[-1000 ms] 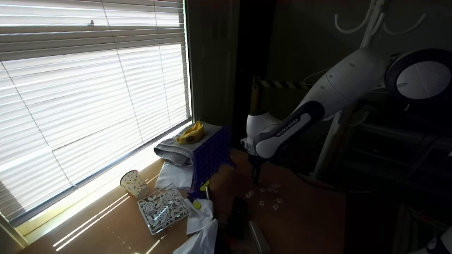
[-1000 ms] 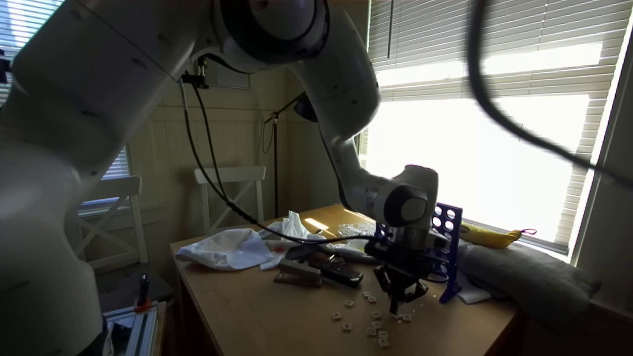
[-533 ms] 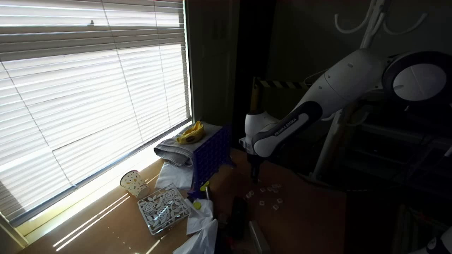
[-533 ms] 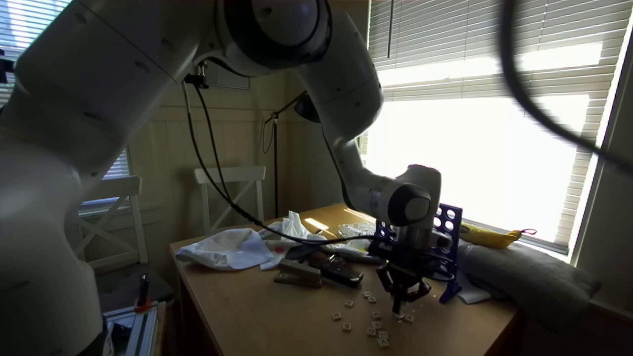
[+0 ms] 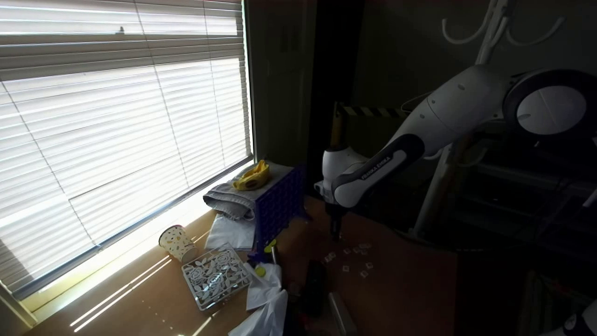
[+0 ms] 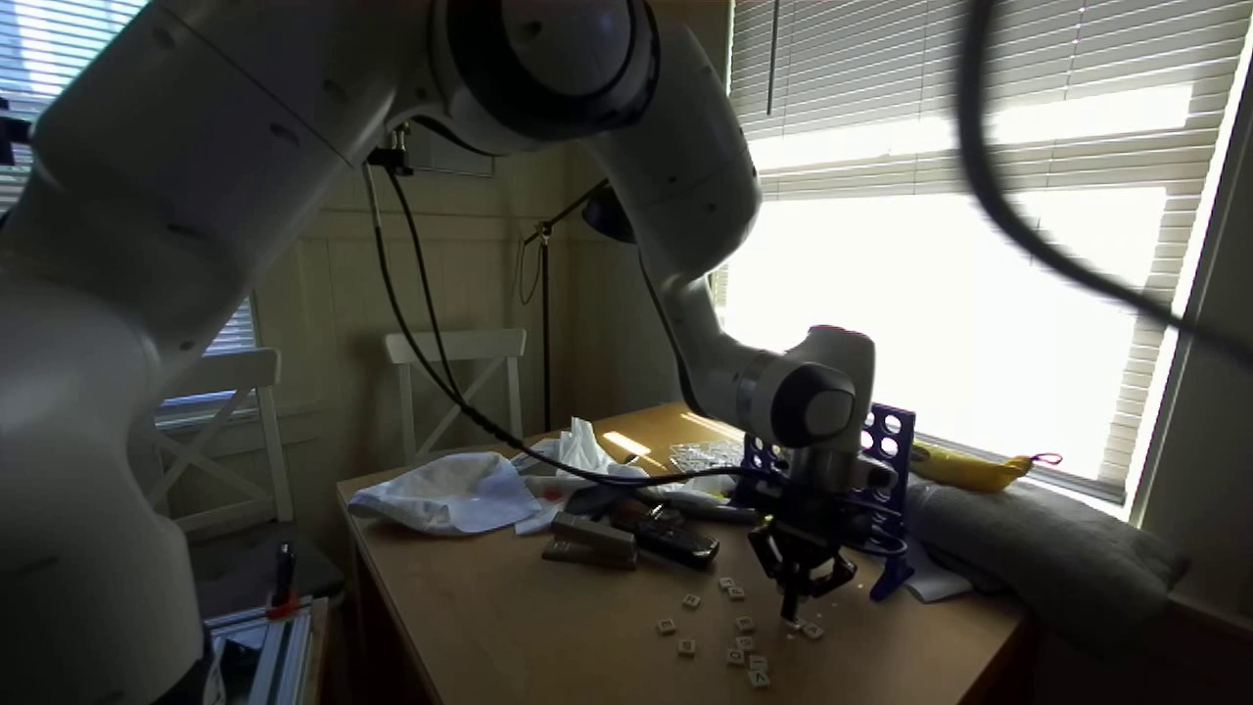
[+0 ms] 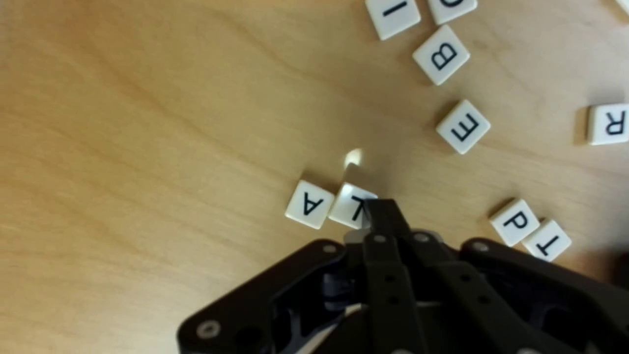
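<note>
In the wrist view, the hand [image 7: 400,228] is clenched and empty, its tip covering part of a letter tile [image 7: 348,204] beside the A tile [image 7: 309,204]. The letter tile looks light, stiff, slick; best pinched by opposite edges. In an exterior view, it lies on the bench [image 6: 548,636], nearer than the blue rack [image 6: 904,465].

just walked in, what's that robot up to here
A robot arm reaches down to a table scattered with letter tiles. Its gripper is shut, with no tile visibly held; it is over or against the edge of one tile, partly hiding the letter. An A tile lies close beside that one. An E tile lies farther off, and a blue rack stands nearby.
</note>
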You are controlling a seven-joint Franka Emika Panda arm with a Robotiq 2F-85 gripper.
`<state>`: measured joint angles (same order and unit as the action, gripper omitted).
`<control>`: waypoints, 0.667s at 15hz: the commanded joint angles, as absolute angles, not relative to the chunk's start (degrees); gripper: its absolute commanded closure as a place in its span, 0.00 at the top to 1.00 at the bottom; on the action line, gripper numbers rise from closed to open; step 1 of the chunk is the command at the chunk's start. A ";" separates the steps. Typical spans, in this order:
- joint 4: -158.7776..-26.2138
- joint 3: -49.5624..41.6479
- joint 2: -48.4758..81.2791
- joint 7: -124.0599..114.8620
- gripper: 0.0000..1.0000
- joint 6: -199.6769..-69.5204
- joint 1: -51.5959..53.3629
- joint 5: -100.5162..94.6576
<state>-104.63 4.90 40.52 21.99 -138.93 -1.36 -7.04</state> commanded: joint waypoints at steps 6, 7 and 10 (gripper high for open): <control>-102.12 4.46 42.48 22.58 0.00 -138.70 -1.08 -8.59; -102.15 4.48 42.48 22.56 0.00 -138.72 -1.10 -8.54; -102.59 4.63 42.06 22.38 0.00 -138.64 -1.09 -8.32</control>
